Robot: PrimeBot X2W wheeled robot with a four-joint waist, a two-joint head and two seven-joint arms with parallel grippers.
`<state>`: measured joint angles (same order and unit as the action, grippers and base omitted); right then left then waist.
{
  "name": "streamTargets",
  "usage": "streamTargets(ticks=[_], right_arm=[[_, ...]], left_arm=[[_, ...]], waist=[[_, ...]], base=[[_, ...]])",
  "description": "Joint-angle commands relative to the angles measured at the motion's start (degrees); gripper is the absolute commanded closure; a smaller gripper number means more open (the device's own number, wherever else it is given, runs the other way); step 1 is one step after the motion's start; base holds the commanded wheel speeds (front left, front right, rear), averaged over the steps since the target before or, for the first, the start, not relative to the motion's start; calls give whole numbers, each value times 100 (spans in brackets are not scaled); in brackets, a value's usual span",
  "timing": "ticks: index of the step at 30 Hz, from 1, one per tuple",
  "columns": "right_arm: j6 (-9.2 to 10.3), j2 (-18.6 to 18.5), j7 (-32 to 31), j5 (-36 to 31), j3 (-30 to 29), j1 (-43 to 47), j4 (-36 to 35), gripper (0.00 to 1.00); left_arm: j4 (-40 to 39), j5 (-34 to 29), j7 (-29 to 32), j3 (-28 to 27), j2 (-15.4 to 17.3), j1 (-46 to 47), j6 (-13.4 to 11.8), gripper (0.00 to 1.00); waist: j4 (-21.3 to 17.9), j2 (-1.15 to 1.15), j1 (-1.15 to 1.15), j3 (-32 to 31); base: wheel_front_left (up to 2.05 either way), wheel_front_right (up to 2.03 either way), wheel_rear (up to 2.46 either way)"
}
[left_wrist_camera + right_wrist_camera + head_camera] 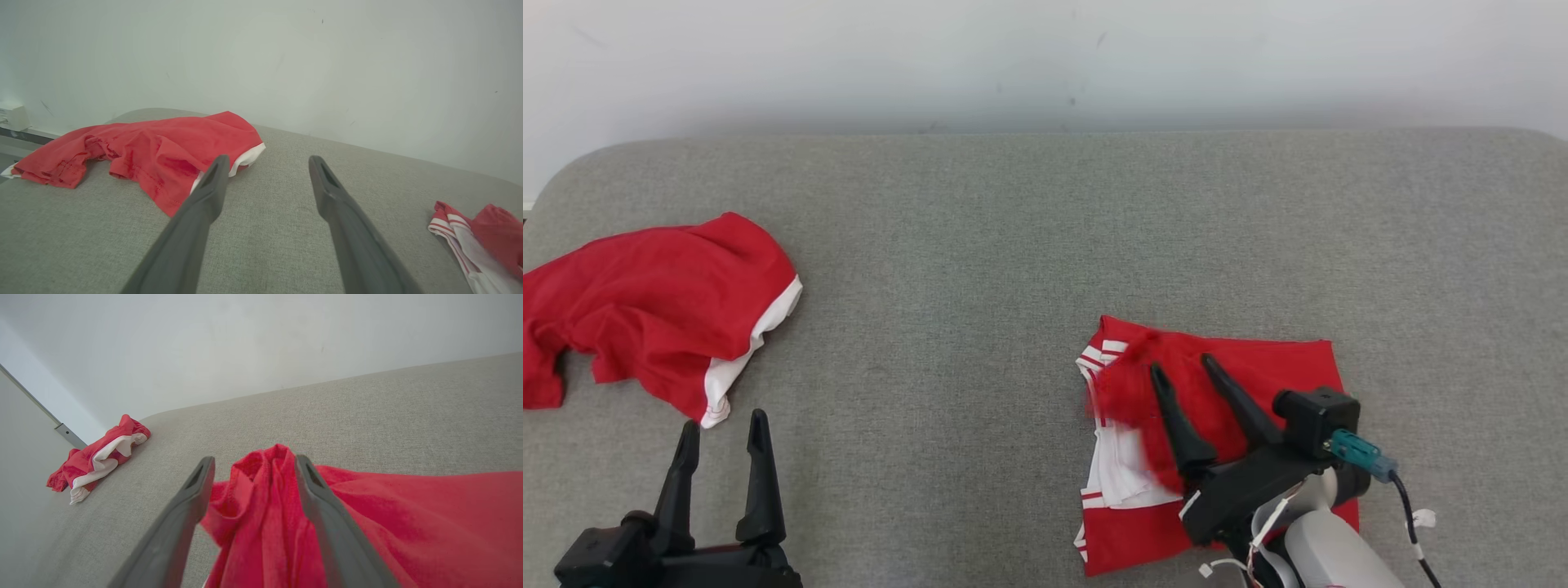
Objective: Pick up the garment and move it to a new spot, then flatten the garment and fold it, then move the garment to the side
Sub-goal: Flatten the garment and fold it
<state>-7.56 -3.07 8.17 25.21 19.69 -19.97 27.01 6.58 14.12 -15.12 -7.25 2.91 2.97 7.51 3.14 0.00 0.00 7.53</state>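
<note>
The folded red garment with white stripes (1282, 367) is lying flat on the right side of the soft grey cloth surface (980, 269), close to the near edge. Its left edge is showing white layers and striped bands.

The right gripper (1181, 363) is hanging just over it with its two dark fingers spread apart, not pinching. A loose bunch of the red cloth is sticking up between the fingers and is touching one of them. In the head view that bunch is looking blurry.

The left gripper (725, 419) is sitting low on the left with its fingers wide apart and nothing between them. Just past its tips, the crumpled red garment with a white band (654, 302) is lying in a heap by the left edge of the surface.

A big bare stretch of grey is lying between the two garments, and more is reaching back to the far edge. The far corners are curving round. Behind the far edge, a plain white wall (1045, 57) is standing.
</note>
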Motion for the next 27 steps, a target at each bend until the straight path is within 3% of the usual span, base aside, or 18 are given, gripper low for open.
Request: streamTargets(ticks=[1,13,27], right_arm=[[16,-59,107,-61,-41,-30,-34,0],[16,-552,613,-483,-980,637,-1063,0],[16,-304,705,-868,-1721,1822,-1978,0]], left_arm=[[19,28,-3,-26,-3,27,-7,0],[-51,-27,-3,-148,-2,-69,-7,0],[-44,-104,-3,-136,-2,-208,-7,0]], waist=[[-35,0,0,-6],[-271,0,0,-129],[-379,0,0,-425]], base=[[0,0,0],[0,0,0],[0,0,0]])
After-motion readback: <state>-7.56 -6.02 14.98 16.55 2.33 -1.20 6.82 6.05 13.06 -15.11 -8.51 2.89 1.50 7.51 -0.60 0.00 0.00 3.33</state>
